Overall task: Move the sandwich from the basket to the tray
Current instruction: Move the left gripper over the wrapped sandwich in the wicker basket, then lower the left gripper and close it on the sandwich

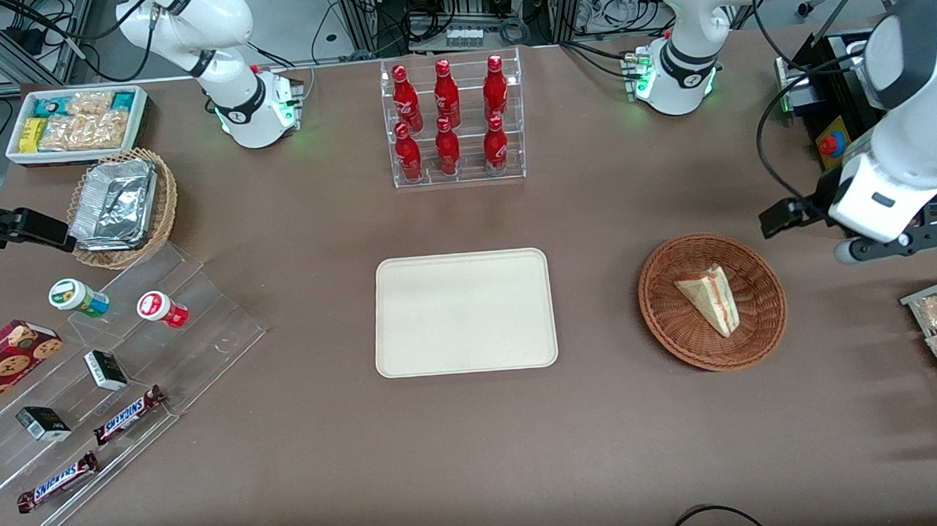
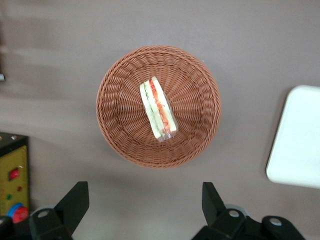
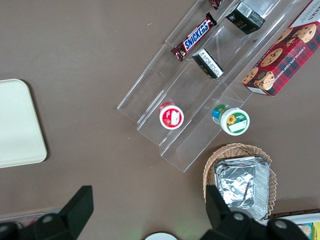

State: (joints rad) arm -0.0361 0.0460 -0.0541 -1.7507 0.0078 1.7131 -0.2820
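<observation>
Gripper hangs above the counter at the working arm's end, fingers spread wide, nothing between them. Bare counter lies between basket and tray. Sandwich lies loose in the basket, in a clear wrapper. Bottle rack stands farther from the front camera than the tray, well apart.

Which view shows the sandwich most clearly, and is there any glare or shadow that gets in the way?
Left wrist view: the sandwich sits sharp in the basket, evenly lit, red and green layers readable; the open hand hangs above the table, clear of the basket. Front view: the sandwich's pale bread and a thin orange-red line of filling show, soft arm shadows fall on the table, and the tray is bright but not blown out.
</observation>
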